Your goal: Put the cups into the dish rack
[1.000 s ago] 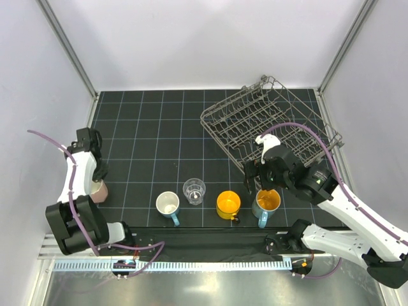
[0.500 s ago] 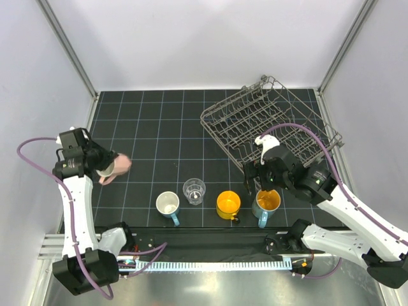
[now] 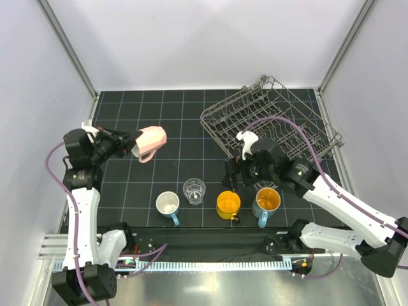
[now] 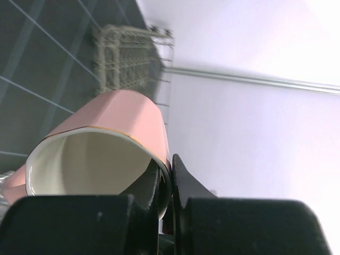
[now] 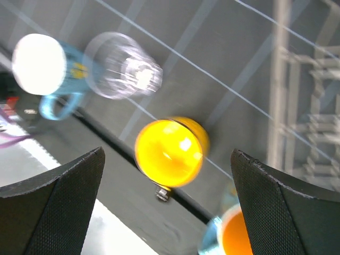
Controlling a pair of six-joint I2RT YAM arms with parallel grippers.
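At the far left, the left pincer is clamped shut on the rim of the pink cup, one finger inside the mouth and one outside. It holds the cup tipped on its side in the air above the desk, well apart from the rack. The grip covers only a thin strip of rim, so in my judgement a quick swing could let the cup pivot or slip out.

The other cups stand in a row near the front edge: the blue mug with a white inside, the glass tumbler, the yellow mug and the blue mug with an orange-yellow inside.

The right pincer hangs over the yellow mug with its jaws spread wide, gripping nothing. The neighbours sit close on either side, so a finger coming down off-centre could tip the tumbler or shove the orange-lined mug.

At the far right is the dish rack, with no cup in it. The right arm reaches in over the front of the rack, so a direct carry risks the arms colliding.
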